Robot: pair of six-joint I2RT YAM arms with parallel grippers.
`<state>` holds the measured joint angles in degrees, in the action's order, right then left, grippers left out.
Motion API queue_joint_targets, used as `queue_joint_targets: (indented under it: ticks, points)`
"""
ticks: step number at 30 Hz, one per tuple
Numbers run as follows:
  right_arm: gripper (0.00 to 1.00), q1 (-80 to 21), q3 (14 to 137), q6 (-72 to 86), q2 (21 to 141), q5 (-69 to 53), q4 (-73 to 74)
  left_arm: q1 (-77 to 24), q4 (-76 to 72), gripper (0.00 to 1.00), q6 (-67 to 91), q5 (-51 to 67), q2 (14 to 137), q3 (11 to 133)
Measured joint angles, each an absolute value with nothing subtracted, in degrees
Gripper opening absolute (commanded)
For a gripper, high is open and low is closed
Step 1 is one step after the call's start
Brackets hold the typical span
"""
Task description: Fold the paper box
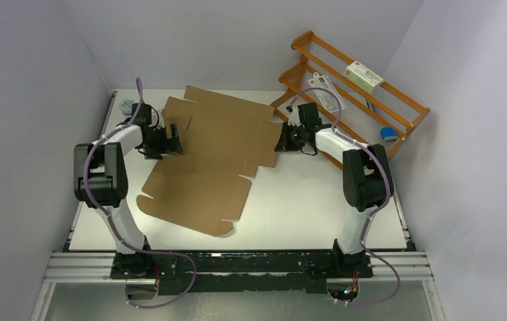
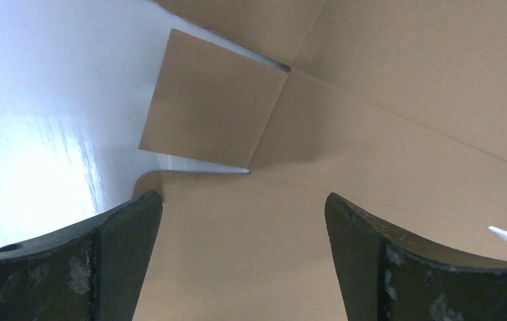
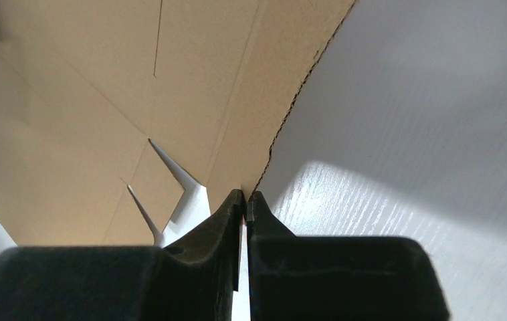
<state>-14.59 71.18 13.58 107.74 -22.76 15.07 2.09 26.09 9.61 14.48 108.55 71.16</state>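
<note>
The paper box (image 1: 211,157) lies unfolded, a brown sheet across the middle of the white table (image 1: 304,200). The left gripper (image 1: 170,142) stands spread wide over the sheet's left edge. The right gripper (image 1: 283,139) is pressed together, with its tips at the sheet's right edge. It pinches the cardboard.

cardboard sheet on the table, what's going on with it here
Two robot arms are working on a brown cardboard sheet, a box cut-out lying on the white table. The right gripper is pinched shut on the sheet's right edge. The left gripper hangs wide open over the left side, near a side flap, gripping nothing. No box shape has been folded yet.
</note>
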Motion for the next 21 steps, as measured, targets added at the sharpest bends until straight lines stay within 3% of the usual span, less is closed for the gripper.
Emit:
queue_joint_targets:
  ticks: [3,12,16,21]
  points:
    - [0.18,-14.6,71.3,12.9,107.7,-22.5,15.1,2.0,25.3,0.98,9.6,14.7,106.5,68.3]
    - [0.29,-14.6,71.3,11.4,107.6,-17.6,16.2,-0.4,24.6,0.98,10.4,16.9,93.1,52.7]
    - [0.4,-14.6,71.3,11.4,106.6,-15.0,16.5,-1.9,26.2,0.98,11.8,18.3,86.1,46.7]
    - [0.44,-14.6,71.2,11.4,104.9,-12.6,16.5,-5.1,25.2,0.98,16.1,22.9,77.5,40.8]
